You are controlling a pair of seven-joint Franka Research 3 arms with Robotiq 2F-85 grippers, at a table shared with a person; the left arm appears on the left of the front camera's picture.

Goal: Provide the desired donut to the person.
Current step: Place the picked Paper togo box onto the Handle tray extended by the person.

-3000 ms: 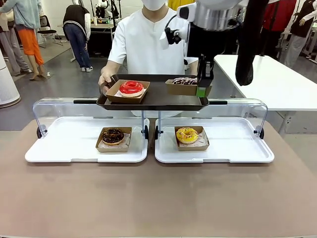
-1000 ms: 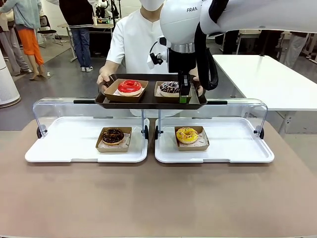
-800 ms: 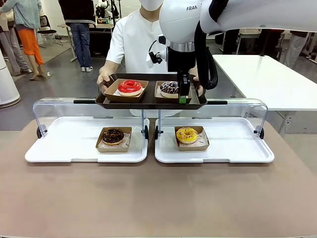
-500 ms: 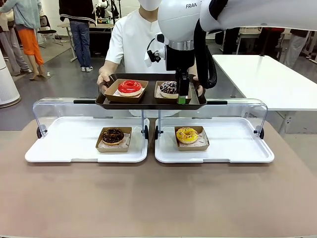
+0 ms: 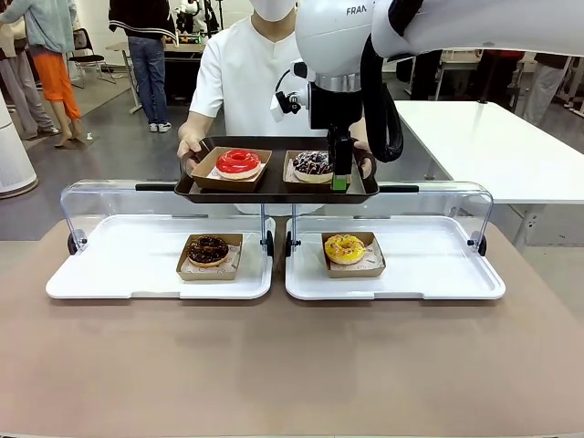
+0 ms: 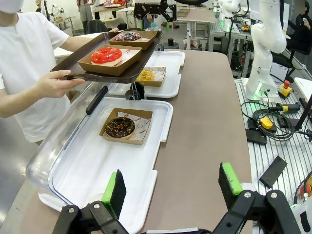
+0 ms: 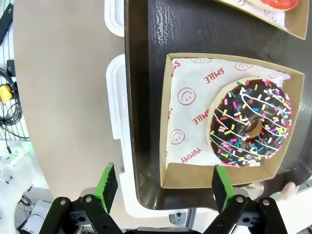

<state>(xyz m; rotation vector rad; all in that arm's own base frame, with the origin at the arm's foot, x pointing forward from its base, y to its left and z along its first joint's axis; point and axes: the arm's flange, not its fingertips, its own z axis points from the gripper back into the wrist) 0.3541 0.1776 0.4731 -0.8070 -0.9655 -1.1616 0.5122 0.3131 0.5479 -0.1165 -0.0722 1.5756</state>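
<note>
Right gripper (image 7: 161, 187) jaws spread, gripping nothing. Directly ahead: chocolate-glazed donut (image 7: 250, 122) with white drizzle, coloured sprinkles, in cardboard box (image 7: 190, 122) on the person's (image 5: 255, 73) dark tray (image 7: 146, 73).

"SMILE" and "YUMMY" on the donut's paper liner (image 7: 195, 105); "FRA" on the right arm (image 5: 339, 27)

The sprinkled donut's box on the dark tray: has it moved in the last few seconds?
Yes. The sprinkled donut's box shifted leftward on the dark tray, toward the red donut; the right gripper stands open over it.
</note>
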